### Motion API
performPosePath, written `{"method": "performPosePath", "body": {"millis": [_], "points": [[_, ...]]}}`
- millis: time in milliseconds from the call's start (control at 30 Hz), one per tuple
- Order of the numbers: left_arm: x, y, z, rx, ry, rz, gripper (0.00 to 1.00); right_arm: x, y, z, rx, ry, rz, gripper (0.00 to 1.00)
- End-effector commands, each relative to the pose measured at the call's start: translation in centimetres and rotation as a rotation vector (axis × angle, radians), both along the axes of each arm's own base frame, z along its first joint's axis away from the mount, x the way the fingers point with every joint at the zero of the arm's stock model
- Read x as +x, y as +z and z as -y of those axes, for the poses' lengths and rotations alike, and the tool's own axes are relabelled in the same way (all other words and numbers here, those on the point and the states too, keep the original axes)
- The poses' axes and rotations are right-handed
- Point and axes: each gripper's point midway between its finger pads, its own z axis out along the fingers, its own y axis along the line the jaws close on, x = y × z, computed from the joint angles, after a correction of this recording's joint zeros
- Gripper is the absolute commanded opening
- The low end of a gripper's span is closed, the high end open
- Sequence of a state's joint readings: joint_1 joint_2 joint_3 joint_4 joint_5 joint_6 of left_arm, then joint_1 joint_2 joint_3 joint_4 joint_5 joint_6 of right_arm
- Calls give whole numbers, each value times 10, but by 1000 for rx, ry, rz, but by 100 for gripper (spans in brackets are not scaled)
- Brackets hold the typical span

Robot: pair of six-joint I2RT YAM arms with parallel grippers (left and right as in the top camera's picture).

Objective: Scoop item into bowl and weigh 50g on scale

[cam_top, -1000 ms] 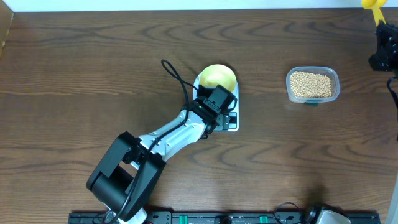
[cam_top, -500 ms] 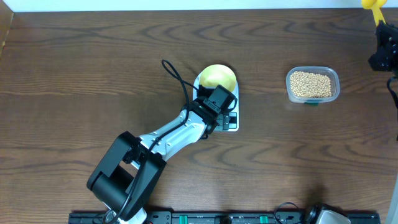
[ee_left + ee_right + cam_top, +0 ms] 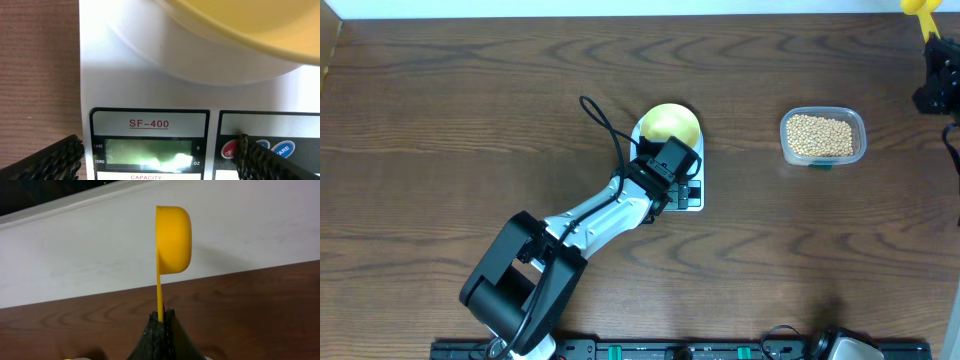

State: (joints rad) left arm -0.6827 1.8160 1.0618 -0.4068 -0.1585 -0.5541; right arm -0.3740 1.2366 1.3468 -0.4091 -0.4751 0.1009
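Observation:
The white scale (image 3: 692,196) stands mid-table with the pale-yellow bowl (image 3: 669,123) on its platform; both show close up in the left wrist view, scale (image 3: 130,65) and bowl (image 3: 250,25). My left gripper (image 3: 682,186) hovers open over the scale's front, fingers either side of the blank display (image 3: 150,152); its right finger tip is over the red button (image 3: 230,149). The beans (image 3: 820,135) fill a clear tub (image 3: 860,128) at right. My right gripper (image 3: 938,70), at the far right edge, is shut on the handle of a yellow scoop (image 3: 172,240), held out nearly level, its cup turned on its side.
A white wall or board (image 3: 75,265) runs along the table's far edge. A black rail with connectors (image 3: 670,350) lies along the near edge. The left arm's cable (image 3: 605,125) loops beside the bowl.

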Motion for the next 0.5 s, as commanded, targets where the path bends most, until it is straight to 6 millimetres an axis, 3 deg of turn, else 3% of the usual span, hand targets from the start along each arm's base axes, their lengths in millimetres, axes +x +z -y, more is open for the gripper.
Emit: {"method": "performPosePath", "body": {"millis": [0, 167, 467], "points": [[5, 7, -5, -6, 33, 14, 98, -3, 11, 0, -19, 5, 23, 1], [10, 21, -7, -32, 52, 43, 98, -3, 10, 0, -19, 5, 23, 1], [0, 12, -14, -4, 50, 3, 98, -3, 10, 0, -19, 5, 23, 1]]}}
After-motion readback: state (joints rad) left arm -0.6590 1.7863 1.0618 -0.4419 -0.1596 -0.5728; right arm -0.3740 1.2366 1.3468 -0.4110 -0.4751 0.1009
